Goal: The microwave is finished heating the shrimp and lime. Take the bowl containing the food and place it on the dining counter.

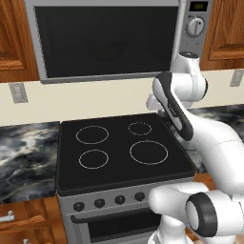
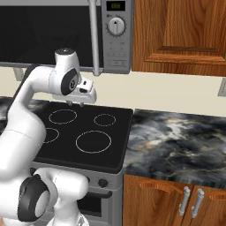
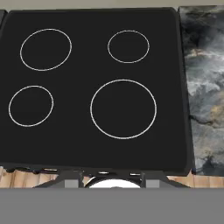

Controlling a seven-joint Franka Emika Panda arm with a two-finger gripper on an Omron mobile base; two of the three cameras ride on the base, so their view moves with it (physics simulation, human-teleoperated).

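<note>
Black glass stovetop (image 1: 121, 147) nearest, four ring burners, knob row at 6 o'clock. Marbled counter (image 2: 176, 145) flanks it at 3 o'clock. End effector (image 2: 75, 104) hangs above the front part of the stovetop, pointing down, nothing between the fingers; jaw spacing cannot be told. Beyond, at 12 o'clock, microwave (image 1: 114, 38) mounted over the stove, door shut.
</note>
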